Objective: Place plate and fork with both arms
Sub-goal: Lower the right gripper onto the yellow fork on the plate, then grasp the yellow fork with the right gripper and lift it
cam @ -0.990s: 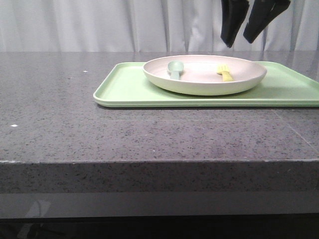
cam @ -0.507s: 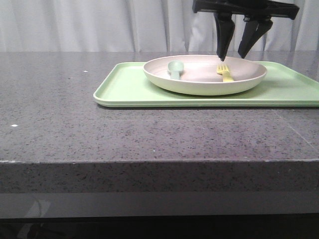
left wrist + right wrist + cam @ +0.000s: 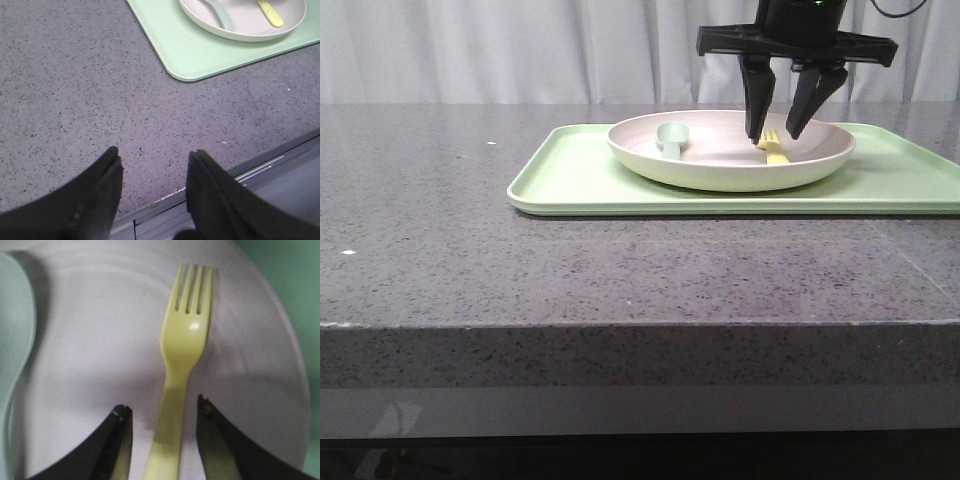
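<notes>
From the front, the right gripper [image 3: 772, 136] hangs down from above with its two black fingers [image 3: 754, 100] pointing at the plate [image 3: 731, 150], and the fingers are spread apart with the tips low inside the plate, one on each side of the fork [image 3: 773, 149]. I cannot tell from here if the tips touch the plate. I count one plate, one fork, one blue-green spoon [image 3: 671, 137] and one green tray [image 3: 580, 175]; the plate sits on the tray, and the spoon and the fork lie in the plate, well apart from each other. The tray lies on the grey speckled table [image 3: 520, 270]. In the left wrist view, the left gripper [image 3: 154, 167] is over the bare table near its front edge, fingers [image 3: 102, 185] spread and holding nothing, well apart from the tray [image 3: 200, 55]. The plate [image 3: 240, 32] with the spoon [image 3: 220, 14] and the fork [image 3: 270, 12] shows in the far corner. In the right wrist view, the fork [image 3: 182, 360] lies flat on the plate [image 3: 90, 350], tines pointing away from the gripper [image 3: 165, 415], and its handle passes between the two open fingers [image 3: 117, 440]. A gap shows on both sides of the handle, so nothing is pinched. The spoon [image 3: 15, 335] is at the edge of this view.
</notes>
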You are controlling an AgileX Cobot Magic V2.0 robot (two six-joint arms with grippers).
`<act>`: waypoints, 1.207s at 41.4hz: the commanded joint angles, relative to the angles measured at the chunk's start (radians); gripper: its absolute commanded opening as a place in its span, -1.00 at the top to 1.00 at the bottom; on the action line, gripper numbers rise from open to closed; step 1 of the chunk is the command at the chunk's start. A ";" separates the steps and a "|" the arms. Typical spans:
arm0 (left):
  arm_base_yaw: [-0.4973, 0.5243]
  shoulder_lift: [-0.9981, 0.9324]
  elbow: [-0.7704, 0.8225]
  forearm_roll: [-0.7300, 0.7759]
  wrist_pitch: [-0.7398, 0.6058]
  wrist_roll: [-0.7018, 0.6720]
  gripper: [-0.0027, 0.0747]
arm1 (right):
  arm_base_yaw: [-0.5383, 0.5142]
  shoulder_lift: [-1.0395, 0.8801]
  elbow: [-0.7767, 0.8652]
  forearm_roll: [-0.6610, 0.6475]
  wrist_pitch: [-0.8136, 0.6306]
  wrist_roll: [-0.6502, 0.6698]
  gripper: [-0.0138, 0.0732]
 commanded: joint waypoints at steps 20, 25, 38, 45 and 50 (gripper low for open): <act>-0.005 -0.001 -0.027 -0.005 -0.068 0.003 0.15 | -0.007 -0.010 -0.033 0.000 -0.010 0.003 -0.05; -0.005 -0.001 -0.027 -0.005 -0.068 0.003 0.15 | -0.007 -0.010 -0.033 0.001 -0.008 0.003 0.19; -0.005 -0.001 -0.027 -0.005 -0.068 0.003 0.15 | -0.007 -0.015 -0.035 0.002 0.002 0.003 0.45; -0.005 -0.001 -0.027 -0.005 -0.068 0.003 0.15 | -0.007 -0.053 -0.035 0.002 0.002 0.003 0.45; -0.005 -0.001 -0.027 -0.005 -0.068 0.003 0.15 | -0.007 -0.089 -0.035 -0.017 0.002 0.002 0.45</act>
